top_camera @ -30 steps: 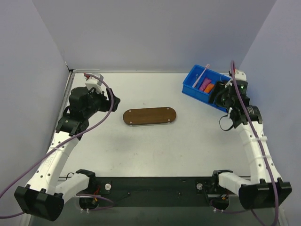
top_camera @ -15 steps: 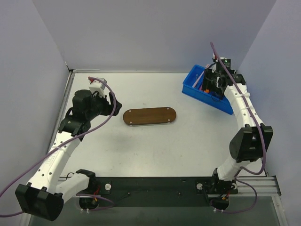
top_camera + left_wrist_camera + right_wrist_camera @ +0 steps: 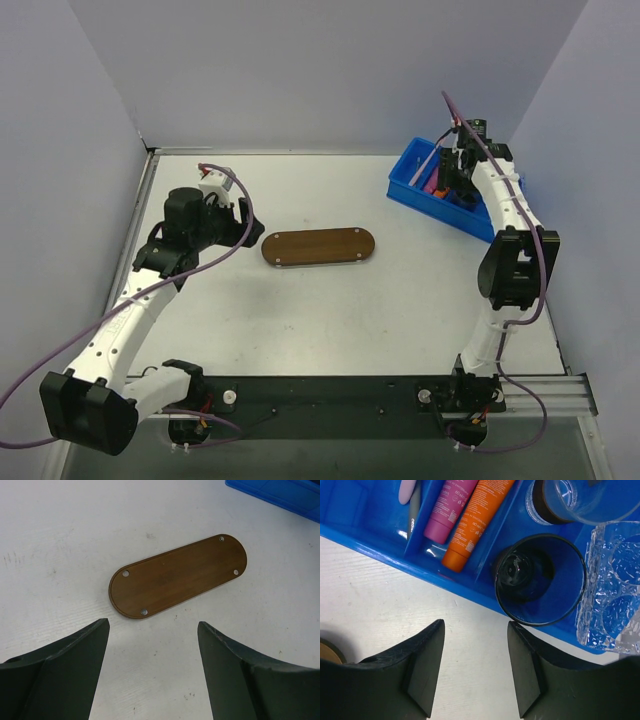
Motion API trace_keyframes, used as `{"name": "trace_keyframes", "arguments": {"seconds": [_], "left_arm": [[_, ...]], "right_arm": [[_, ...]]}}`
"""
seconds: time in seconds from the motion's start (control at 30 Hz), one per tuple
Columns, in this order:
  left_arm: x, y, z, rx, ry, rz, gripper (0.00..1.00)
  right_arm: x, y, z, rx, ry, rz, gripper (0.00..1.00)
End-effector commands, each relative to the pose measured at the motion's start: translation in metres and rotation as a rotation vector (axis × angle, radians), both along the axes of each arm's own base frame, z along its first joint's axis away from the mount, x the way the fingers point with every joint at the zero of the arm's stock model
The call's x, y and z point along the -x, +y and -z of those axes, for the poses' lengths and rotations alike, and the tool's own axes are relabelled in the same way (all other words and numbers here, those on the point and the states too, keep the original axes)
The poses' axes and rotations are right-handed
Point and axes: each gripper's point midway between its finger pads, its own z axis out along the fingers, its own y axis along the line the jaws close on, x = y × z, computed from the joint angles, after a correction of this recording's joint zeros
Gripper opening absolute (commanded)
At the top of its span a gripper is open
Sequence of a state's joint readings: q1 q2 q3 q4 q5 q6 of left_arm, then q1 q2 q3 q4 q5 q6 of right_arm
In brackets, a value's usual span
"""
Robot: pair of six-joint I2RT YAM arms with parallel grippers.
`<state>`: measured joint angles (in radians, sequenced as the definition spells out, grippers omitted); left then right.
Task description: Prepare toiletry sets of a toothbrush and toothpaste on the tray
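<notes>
**Q:** Surface and room?
**A:** I am working over a matte white table (image 3: 330,320), faintly scuffed. Plain lavender-grey walls (image 3: 300,70) are closing it in on three sides.

**Q:** Materials, shapes?
**A:** The flat dark-brown wooden tray (image 3: 177,575), oblong with rounded ends and four silver studs, is lying mid-table. The glossy blue plastic bin (image 3: 370,540) is sitting at the far right. Inside it, the thin pale-pink toothbrush (image 3: 406,490) is lying beside the magenta toothpaste tube (image 3: 450,507), which is lying side by side with the orange toothpaste tube (image 3: 479,520). Past a divider are standing a dark round glass (image 3: 540,580), a clear tumbler (image 3: 580,500) and a knobbly clear piece (image 3: 615,590).

**Q:** Pincers?
**A:** My left gripper (image 3: 152,625) is hanging spread wide, gripping nothing, just off the left end of the tray. My right gripper (image 3: 476,625) is hovering with its jaws parted and nothing between them, over the table at the bin's edge, near the orange tube's cap.
</notes>
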<state>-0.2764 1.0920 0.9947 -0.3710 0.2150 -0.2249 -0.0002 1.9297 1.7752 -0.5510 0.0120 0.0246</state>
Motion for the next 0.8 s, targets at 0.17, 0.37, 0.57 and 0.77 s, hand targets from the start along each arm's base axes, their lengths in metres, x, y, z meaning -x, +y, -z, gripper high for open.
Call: {"name": "trace_keyframes", "arguments": {"seconds": [0.17,0.37,0.57,0.77], "left_arm": [[-0.004,-0.007,-0.011,0.019,-0.023,0.024,0.82],[-0.004,-0.006,-0.01,0.014,-0.019,0.022,0.82],[-0.005,-0.007,-0.007,0.014,-0.012,0.023,0.82],[-0.006,-0.006,-0.006,0.008,-0.008,0.018,0.82]], "right_arm": [[-0.018,-0.014,0.007,0.101,0.032,-0.022,0.43],[-0.02,-0.027,0.022,0.183,0.071,-0.018,0.4],[-0.022,-0.036,0.037,0.165,0.092,-0.021,0.38],[-0.026,-0.031,0.041,0.137,0.084,-0.052,0.31]]}}
